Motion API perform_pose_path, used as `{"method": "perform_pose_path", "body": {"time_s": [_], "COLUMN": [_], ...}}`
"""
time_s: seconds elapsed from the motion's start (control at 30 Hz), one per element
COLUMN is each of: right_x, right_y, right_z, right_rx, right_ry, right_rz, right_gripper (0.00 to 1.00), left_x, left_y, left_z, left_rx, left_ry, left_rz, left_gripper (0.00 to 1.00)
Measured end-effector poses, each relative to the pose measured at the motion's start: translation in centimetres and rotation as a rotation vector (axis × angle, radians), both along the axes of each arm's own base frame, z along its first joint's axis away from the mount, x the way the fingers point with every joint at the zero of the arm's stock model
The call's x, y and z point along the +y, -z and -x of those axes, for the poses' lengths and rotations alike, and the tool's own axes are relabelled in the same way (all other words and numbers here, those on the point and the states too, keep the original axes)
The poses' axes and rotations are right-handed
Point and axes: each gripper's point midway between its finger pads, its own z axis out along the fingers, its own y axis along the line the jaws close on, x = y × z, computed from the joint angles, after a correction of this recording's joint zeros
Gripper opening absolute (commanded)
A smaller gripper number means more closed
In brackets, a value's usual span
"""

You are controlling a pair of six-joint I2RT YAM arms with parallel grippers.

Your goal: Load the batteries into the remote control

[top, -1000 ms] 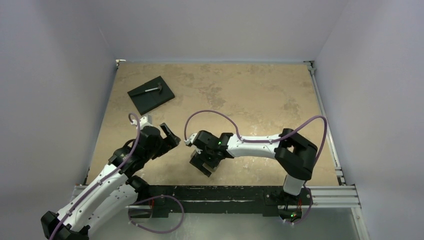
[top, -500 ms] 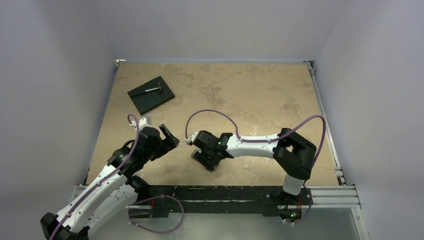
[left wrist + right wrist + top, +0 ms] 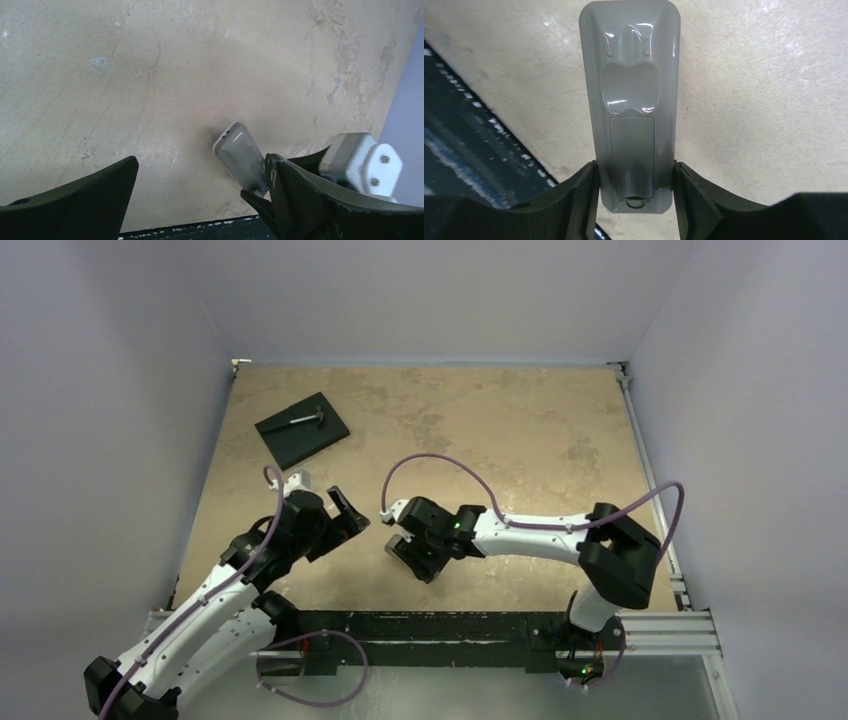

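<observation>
The remote control [image 3: 631, 100] lies grey back up, its battery cover closed. My right gripper [image 3: 634, 172] is shut on its near end, a finger pressed against each long side. In the top view that gripper [image 3: 415, 558] sits low over the table near the front edge and hides most of the remote. My left gripper [image 3: 352, 512] hangs just to its left, open and empty. From the left wrist the remote's [image 3: 240, 152] free end shows beyond the open left gripper [image 3: 202, 165], close to the right finger. The batteries are out of view.
A black square slab [image 3: 302, 430] with a small grey hammer-like tool [image 3: 305, 420] on it lies at the far left of the tan table. The dark mounting rail [image 3: 440, 625] runs along the near edge, just in front of the right gripper.
My right gripper has shut on the remote and shifted slightly right. The left gripper has opened wider and edged towards the right arm.
</observation>
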Motion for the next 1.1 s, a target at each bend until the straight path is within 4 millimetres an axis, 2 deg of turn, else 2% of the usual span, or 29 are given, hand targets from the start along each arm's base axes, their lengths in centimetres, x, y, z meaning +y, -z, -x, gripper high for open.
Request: {"method": "perform_pose_path", "body": {"time_s": [0.17, 0.3, 0.67, 0.8, 1.1], "right_x": [0.4, 0.3, -0.4, -0.6, -0.9], "right_y": [-3.2, -5.0, -7.1, -7.6, -8.3], "right_z": [-0.4, -0.6, -0.3, -0.3, -0.4], "right_rx": [0.014, 0.046, 0.068, 0.044, 0.009], "right_ry": [0.005, 0.001, -0.064, -0.083, -0.107], "right_rz": [-0.119, -0.211, -0.310, -0.319, -0.330], "right_gripper": [0.03, 0.02, 0.00, 0.00, 0.00], "left_x": [-1.3, -2.6, -6.6, -7.9, -10.1], "left_y": [0.0, -0.1, 0.3, 0.4, -0.5], "left_z": [-0.1, -0.1, 0.7, 1.0, 1.8], "left_rx": [0.002, 0.000, 0.029, 0.042, 0.043], "left_ry": [0.061, 0.135, 0.353, 0.409, 0.516], "left_rz": [0.025, 0.051, 0.151, 0.202, 0.333], "left_gripper": [0.98, 0.98, 0.95, 0.86, 0.58]}}
